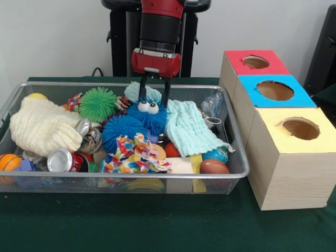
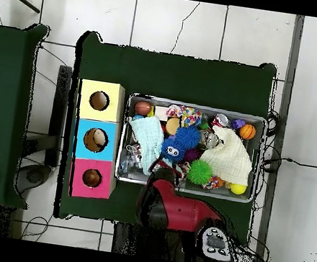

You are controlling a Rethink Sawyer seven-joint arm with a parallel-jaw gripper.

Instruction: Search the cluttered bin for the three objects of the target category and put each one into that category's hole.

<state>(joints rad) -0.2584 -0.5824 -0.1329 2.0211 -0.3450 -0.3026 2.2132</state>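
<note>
The silver wire-mesh bin sits on the green table, full of clutter; it also shows in the overhead view. My gripper hangs over the bin's far middle, open. Its two fingers stand apart just behind and above the fuzzy blue ball with googly eyes. In the overhead view the gripper is at the bin's near edge by that ball. The red-surround hole tops the farthest wooden box, also visible from overhead. I cannot make out the monkey, tiger or duck; clutter hides them.
Blue-surround hole and yellow-surround hole sit in a row with the red one. In the bin lie a cream cloth, a green spiky ball, a blue spiky ball, a pale teal cloth, a can and a patterned cloth.
</note>
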